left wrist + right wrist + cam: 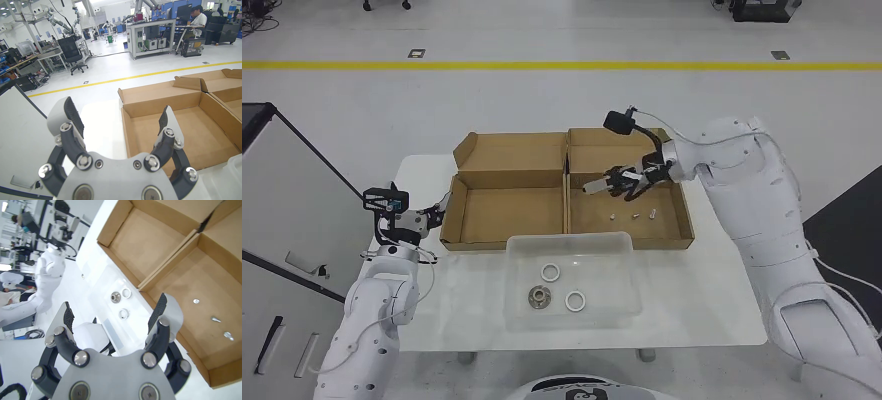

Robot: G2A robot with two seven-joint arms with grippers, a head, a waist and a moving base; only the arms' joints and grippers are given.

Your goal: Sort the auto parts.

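Right gripper is above the right cardboard box, over the half nearer the left cardboard box. Jaws are spread wide with nothing between them. The ribbed black pads are bare. No contact with the box or parts is visible.

Left gripper is at the outer wall of the left cardboard box, over the white table. It is also wide open and empty, pads bare. It does not touch the box wall.

Auto parts:
- Three small metal pieces lie on the right box floor, near each other but apart: a washer, a bolt and a second bolt. They are near the right gripper, on the robot's side of it.
- The clear plastic bin is in front of both boxes, touching or just beside their near walls. In it are a white ring, a second white ring and a metal flanged hub. The hub is just beside the second ring, and the first ring is a bit farther back.

The left box floor shows bare cardboard. Both boxes have their lid flaps open toward the far side.
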